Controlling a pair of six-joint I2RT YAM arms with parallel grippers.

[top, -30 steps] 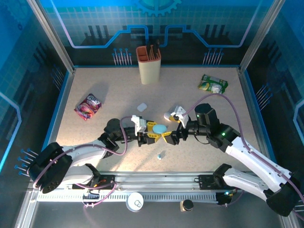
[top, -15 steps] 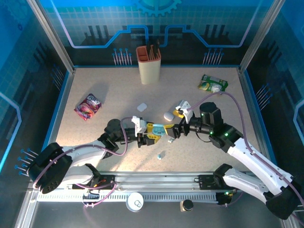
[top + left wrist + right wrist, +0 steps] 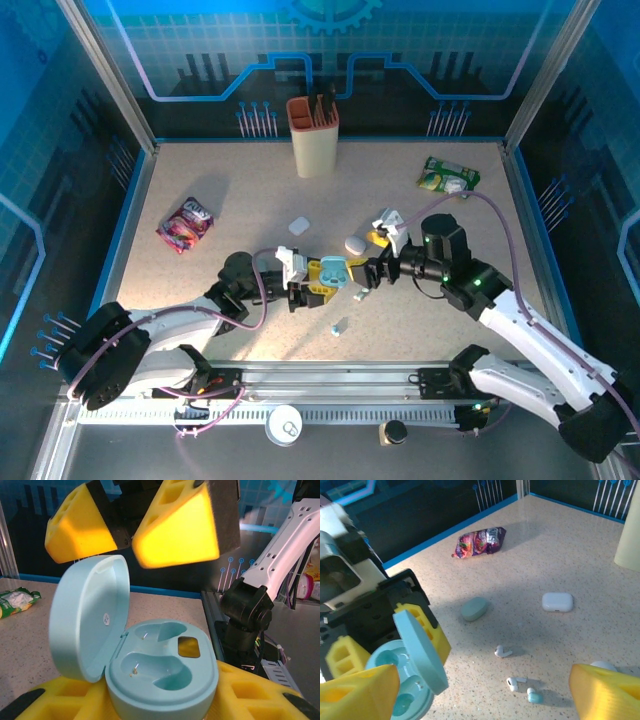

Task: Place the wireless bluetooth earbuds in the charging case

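Top view: left gripper (image 3: pixel 317 281) is clamped on the case (image 3: pixel 333 270), pale blue, lid up, mid-table. Right gripper (image 3: pixel 369 264) sits just beside it, jaws spread wide, holding nothing. One of the earbuds (image 3: pixel 338 327), pale blue, lies loose on the table (image 3: pixel 230 180), on the near side of the case. Snack bag (image 3: pixel 185 222) far left; holder (image 3: pixel 314 135) at the back.

Left wrist: case (image 3: pixel 165 680) sits between own yellow fingers (image 3: pixel 260 697), lid (image 3: pixel 87 615) tilted back on the left. Both wells empty. Right gripper's fingers (image 3: pixel 180 527) hang above, clear of it.

Right wrist: own fingers (image 3: pixel 355 695) stand far apart. Three earbuds on the table: white (image 3: pixel 502 651), white (image 3: pixel 512 682), pale blue (image 3: pixel 534 696). White case (image 3: pixel 557 601) and teal pebble (image 3: pixel 474 608) lie beyond them.
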